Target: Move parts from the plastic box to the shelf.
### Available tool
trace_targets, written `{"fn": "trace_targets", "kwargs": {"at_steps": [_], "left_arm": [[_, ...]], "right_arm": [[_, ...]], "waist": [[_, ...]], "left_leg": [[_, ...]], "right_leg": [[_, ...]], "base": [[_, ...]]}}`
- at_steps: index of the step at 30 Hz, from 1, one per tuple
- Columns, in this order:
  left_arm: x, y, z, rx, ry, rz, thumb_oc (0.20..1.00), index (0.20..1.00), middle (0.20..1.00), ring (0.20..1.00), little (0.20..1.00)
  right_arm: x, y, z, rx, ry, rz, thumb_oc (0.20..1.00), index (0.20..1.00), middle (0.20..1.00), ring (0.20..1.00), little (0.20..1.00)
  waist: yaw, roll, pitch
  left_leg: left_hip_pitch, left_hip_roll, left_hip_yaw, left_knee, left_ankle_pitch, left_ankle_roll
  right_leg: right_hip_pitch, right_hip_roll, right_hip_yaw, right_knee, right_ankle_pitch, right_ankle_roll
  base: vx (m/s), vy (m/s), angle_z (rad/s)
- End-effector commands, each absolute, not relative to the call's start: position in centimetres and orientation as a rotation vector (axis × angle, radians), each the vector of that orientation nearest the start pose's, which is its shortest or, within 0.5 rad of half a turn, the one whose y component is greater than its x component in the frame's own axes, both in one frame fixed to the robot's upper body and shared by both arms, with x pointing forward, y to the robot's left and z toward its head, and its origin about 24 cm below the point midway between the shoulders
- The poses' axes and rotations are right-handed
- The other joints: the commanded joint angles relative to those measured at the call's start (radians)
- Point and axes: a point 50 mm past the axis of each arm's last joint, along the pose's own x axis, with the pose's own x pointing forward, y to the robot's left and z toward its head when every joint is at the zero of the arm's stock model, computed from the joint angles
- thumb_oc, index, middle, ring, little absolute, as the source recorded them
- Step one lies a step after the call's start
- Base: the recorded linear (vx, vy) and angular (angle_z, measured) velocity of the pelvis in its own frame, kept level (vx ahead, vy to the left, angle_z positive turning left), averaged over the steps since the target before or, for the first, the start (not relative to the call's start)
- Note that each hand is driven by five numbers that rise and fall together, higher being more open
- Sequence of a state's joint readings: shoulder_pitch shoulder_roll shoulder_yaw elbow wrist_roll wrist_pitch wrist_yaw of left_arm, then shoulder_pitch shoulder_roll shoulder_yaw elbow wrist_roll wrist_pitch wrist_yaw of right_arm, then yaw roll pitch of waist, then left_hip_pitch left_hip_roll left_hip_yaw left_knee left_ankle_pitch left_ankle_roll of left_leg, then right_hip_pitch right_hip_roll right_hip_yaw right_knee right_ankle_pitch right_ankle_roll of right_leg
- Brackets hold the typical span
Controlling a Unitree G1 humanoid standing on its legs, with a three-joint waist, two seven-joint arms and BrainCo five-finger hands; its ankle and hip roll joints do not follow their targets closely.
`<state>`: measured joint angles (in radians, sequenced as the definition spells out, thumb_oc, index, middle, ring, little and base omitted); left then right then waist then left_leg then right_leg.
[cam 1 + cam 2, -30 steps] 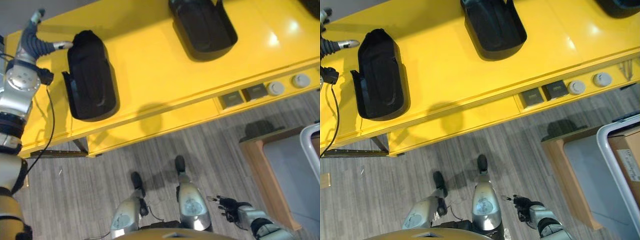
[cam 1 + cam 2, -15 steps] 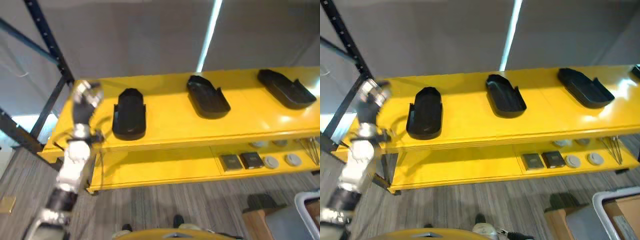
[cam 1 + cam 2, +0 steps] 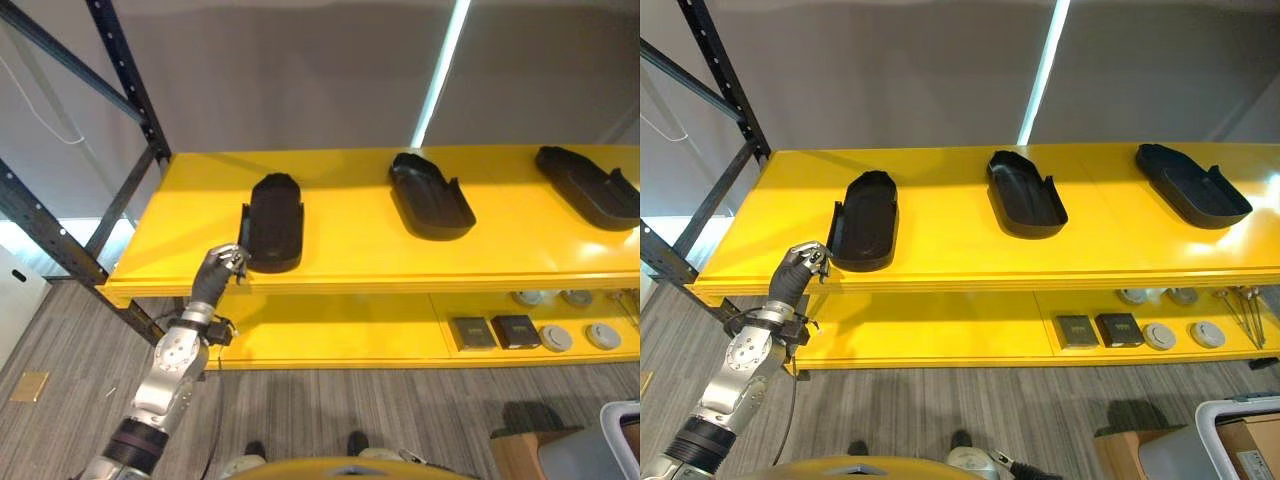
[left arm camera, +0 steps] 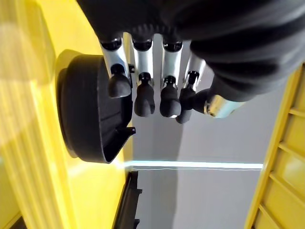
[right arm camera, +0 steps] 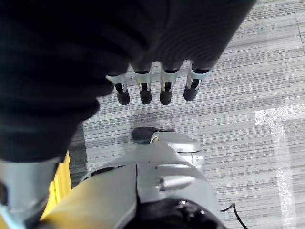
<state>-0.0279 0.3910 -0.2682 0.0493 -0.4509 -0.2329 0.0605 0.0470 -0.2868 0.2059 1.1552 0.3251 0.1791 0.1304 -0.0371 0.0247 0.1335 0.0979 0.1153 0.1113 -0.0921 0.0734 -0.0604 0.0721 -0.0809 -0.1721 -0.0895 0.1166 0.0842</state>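
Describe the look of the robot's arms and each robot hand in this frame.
The left arm is silver-grey with rounded joint housings and a dark band low down. The left robot hand has a dark ribbed cover and silver, dark-tipped fingers. The right robot hand looks the same.

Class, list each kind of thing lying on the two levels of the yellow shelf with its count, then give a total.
Black moulded parts, top level: 3
Dark square blocks, lower level: 2
Grey round discs, lower level: 4
Bundle of thin rods: 1
Total: 10
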Motion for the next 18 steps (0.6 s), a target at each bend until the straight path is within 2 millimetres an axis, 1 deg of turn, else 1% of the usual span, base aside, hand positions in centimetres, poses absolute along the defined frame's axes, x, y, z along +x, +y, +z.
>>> {"fn": "trace_targets", "kwargs": {"at_steps": [1,8,18], "left_arm": [[27.4,16.1,9.1,-0.071,-0.244,-0.210,0.200,0.200,0.200,0.200,0.200],[27.6,15.6,8.8,-0.082,-0.221,-0.189,0.200,0.200,0.200,0.200,0.200],[28.5,15.1,8.4,-0.064,-0.188,-0.142,0.200,0.200,0.200,0.200,0.200]], "right_arm": [[6.7,-21.7,-16.8,0.033,1.417,-0.019,1.000,1.000,1.000,1.000,1.000],[6.9,-22.3,-16.7,0.037,1.411,-0.032,1.000,1.000,1.000,1.000,1.000],[6.9,-22.3,-16.6,0.019,1.407,-0.016,1.000,1.000,1.000,1.000,1.000]], "waist": [[-0.013,-0.037,0.052],[-0.029,-0.029,0.074],[-0.057,-0.020,0.089]], "left_leg": [[0.028,-0.041,0.075,0.005,-0.103,0.030],[0.008,-0.034,0.093,0.005,-0.096,0.026],[0.005,-0.030,0.108,0.005,-0.092,0.025]], "right_leg": [[0.053,0.003,0.020,0.002,-0.088,0.006],[0.024,0.005,0.032,0.002,-0.082,0.008],[0.013,0.008,0.047,0.002,-0.079,0.008]], "base": [[0.00,0.000,0.00],[-0.01,-0.008,-0.06],[0.01,-0.003,-0.04]]}}
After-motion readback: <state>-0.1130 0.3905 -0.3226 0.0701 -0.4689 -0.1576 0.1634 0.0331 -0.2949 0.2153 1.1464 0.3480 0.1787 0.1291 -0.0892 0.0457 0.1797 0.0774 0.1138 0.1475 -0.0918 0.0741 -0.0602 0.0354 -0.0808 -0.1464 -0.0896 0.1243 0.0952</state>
